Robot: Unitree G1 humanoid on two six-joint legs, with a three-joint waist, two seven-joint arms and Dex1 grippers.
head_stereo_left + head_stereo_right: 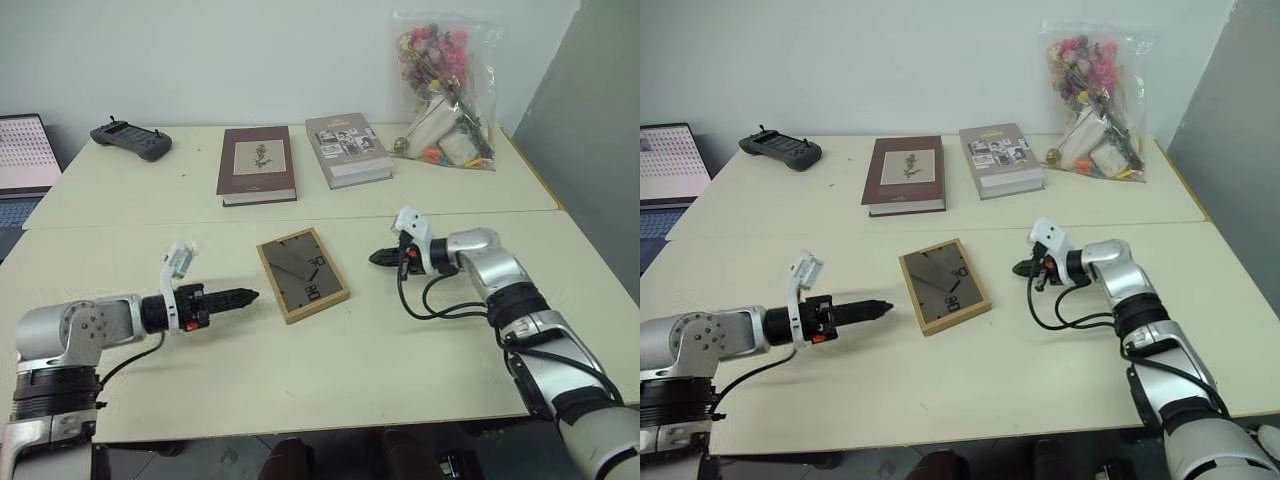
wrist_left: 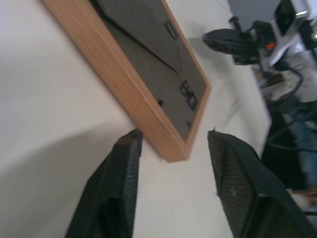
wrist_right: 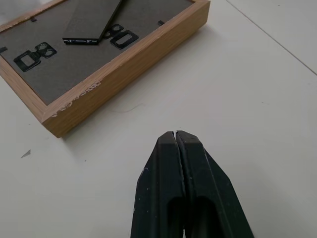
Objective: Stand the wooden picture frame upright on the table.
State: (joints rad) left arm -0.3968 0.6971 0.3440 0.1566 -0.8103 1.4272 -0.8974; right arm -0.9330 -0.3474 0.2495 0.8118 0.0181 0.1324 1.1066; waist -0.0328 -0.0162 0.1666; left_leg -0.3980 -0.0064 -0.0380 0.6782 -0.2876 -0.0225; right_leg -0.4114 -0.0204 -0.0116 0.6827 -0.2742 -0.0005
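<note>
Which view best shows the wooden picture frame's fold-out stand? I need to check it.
The right wrist view: the light-wood picture frame lies face down, its dark stand flat. The left wrist view shows it slanted; the eye views, small.

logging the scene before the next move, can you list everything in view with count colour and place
picture frame: 1, light wood with dark grey back, lying face down mid-table between the grippers
table: 1, pale cream, seam across its middle
maroon book: 1, far half, left of the grey book
grey book: 1, far half
handheld controller: 1, dark grey, far left
clear bag: 1, holding dried flowers, far right
laptop: 1, off the table's left edge
left gripper: black, open, by a frame corner
right gripper: black, shut, near the frame
</note>
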